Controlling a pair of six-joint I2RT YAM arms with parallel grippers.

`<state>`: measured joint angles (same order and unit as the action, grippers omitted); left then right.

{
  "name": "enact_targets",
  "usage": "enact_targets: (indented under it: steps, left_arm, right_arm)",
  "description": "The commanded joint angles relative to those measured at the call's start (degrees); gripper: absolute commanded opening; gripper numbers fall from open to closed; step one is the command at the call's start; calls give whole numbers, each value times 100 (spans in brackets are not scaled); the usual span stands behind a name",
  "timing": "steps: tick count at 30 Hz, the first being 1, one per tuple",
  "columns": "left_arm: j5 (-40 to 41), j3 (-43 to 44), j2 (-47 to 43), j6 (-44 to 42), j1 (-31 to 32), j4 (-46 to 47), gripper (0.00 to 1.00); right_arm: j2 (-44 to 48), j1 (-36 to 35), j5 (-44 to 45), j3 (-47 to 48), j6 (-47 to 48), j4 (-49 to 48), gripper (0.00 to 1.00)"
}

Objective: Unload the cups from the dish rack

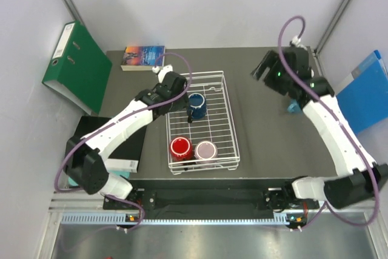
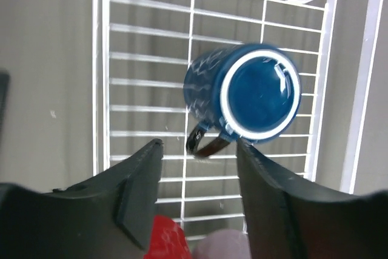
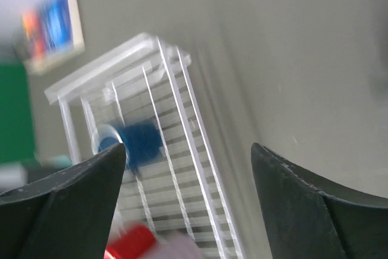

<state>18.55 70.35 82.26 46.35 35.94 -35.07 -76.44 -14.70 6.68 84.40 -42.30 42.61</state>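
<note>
The white wire dish rack (image 1: 234, 133) sits mid-table. A dark blue cup (image 1: 197, 105) stands in the far half of the rack. A red cup (image 1: 180, 148) and a pale mauve cup (image 1: 206, 150) stand upside down at its near end. My left gripper (image 1: 187, 112) hovers open over the rack (image 2: 100, 59), its fingertips either side of the blue cup's (image 2: 254, 92) dark handle (image 2: 205, 144), holding nothing. My right gripper (image 1: 265, 66) is raised over the far right of the table, open and empty. A teal cup (image 1: 294, 108) peeks out beside the right arm.
A green binder (image 1: 76, 68) leans at the far left, with a book (image 1: 143, 56) behind the rack. A blue folder (image 1: 370, 89) stands against the right wall. A black flat object (image 1: 103, 141) lies under the left arm. The right wrist view, blurred, shows the rack (image 3: 182, 89).
</note>
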Motion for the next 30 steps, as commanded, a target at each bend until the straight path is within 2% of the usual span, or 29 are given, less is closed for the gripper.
enact_targets:
  steps: [1, 3, 4, 10, 15, 18, 30]
  left_arm:
    - [201, 611, 369, -1118, 9, -97, 61]
    - [246, 673, 431, -1494, 9, 8, 72]
    - [229, 682, 440, -1645, 9, 79, 98]
    - [-35, 822, 686, -2323, 9, 264, 99]
    - [-868, 893, 1002, -2683, 0, 457, 99]
    - [-1072, 998, 1160, -2832, 9, 545, 99]
    - [-1196, 1807, 1960, -3026, 9, 396, 99]
  right_arm:
    - [1200, -533, 220, -1237, 1153, -499, 90]
    - [1796, -587, 115, -1609, 1303, -587, 94]
    - [1974, -595, 71, -1855, 1425, -587, 98]
    - [2749, -631, -535, -2234, 1725, -508, 100]
    - [3038, -674, -896, -2472, 1813, -420, 100]
    - [3196, -701, -966, -2648, 1822, -385, 100]
    - [3022, -762, -1046, -2604, 1840, -350, 98]
